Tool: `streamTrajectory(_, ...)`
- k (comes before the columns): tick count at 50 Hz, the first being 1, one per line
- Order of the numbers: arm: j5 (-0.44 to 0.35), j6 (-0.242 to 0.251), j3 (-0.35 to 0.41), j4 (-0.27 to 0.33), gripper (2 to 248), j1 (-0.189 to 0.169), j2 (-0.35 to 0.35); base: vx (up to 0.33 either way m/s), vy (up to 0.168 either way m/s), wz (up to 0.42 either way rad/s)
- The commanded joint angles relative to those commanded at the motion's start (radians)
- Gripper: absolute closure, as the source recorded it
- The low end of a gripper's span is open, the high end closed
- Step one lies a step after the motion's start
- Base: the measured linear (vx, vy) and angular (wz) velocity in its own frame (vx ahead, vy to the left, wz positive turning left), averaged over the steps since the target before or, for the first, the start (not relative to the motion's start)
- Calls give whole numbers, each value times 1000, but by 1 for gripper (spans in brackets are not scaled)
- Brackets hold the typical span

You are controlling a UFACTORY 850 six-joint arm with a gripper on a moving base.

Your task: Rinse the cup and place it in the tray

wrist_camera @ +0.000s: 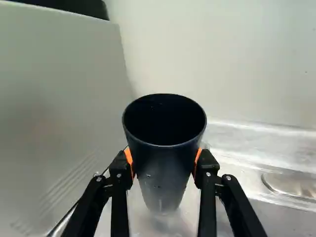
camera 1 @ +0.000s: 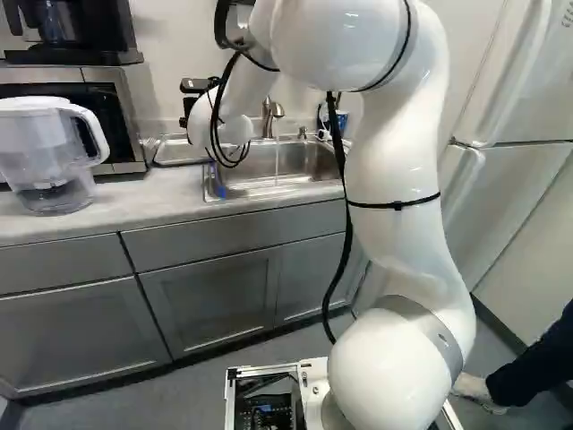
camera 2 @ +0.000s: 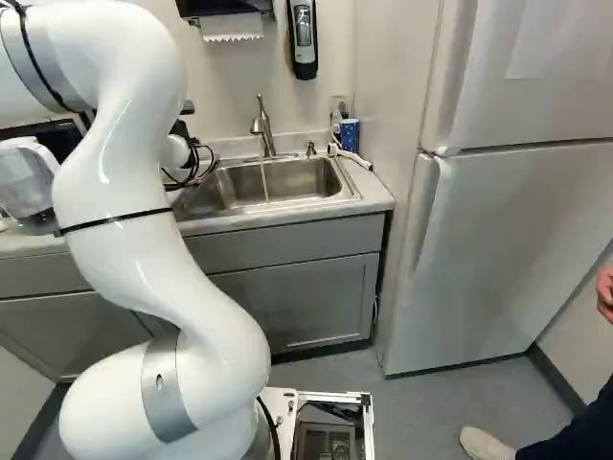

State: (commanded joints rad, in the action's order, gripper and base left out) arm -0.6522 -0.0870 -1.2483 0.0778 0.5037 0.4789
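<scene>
In the left base view the gripper point(camera 1: 191, 100) is mostly hidden behind the arm's white wrist; only black parts show. The wrist view has the gripper point(wrist_camera: 164, 165) shut on a dark cup point(wrist_camera: 160, 170), orange pads pressed against both its sides. The cup is upright, its open mouth showing. Beneath it is a shiny surface that I cannot make out well. A metal tray point(camera 1: 172, 152) lies between microwave and sink at the left base view's counter. The tap point(camera 2: 262, 125) runs a thin stream into the sink point(camera 2: 302, 179).
The microwave point(camera 1: 132, 103) stands left of the tray, its side panel close beside the cup in the wrist view. A water pitcher point(camera 1: 45, 157) is nearer on the counter. A blue patterned cup point(camera 2: 350, 134) stands behind the sink. The fridge point(camera 2: 488, 249) is at the right.
</scene>
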Motion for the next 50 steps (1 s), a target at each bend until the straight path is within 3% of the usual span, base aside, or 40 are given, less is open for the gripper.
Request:
streamTrajectory(11, 0, 0, -21, 0, 125, 3, 36, 0, 0, 0)
streamTrajectory(50, 24, 0, -21, 1, 125, 3, 36, 0, 0, 0)
